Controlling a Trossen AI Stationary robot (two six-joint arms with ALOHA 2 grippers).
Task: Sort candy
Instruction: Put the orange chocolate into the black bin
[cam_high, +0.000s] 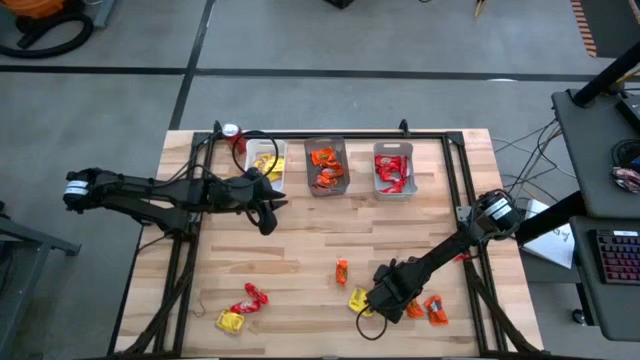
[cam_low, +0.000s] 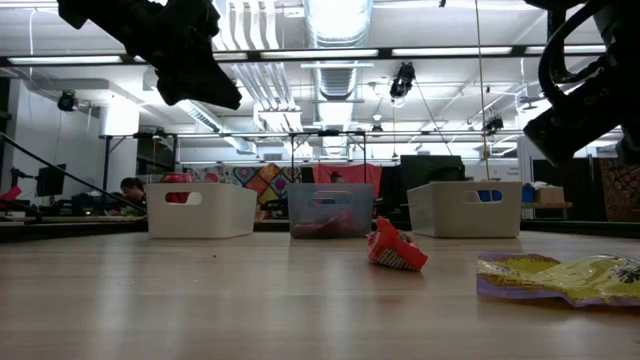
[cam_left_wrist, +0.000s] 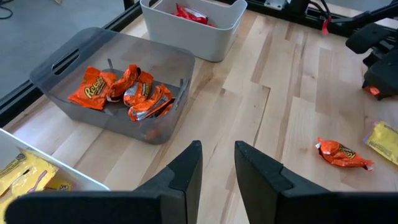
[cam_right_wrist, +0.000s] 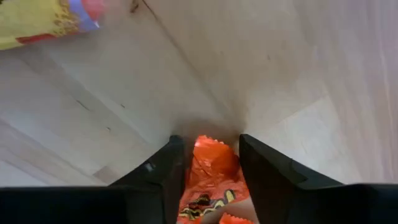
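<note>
I'm working over a pale plank bench (cam_high: 300, 250) in a wide workshop with strip lights overhead. Three bins (cam_high: 327, 165) line its far edge, sorted yellow, orange, red. Loose candy lies along the near edge: yellow and red near the left corner (cam_high: 240, 308), one orange packet mid-bench (cam_high: 341, 270), more by the right gripper (cam_right_wrist: 206, 163). That gripper sits low with an orange packet (cam_right_wrist: 208, 171) between its parted fingers; I can't tell whether it grips yet. The left gripper (cam_left_wrist: 217, 163) hovers narrow and empty by the yellow bin. The packets look light, crinkly and slippery; I'd pinch across the middle. Binned orange wrappers read "Reese's".
</note>
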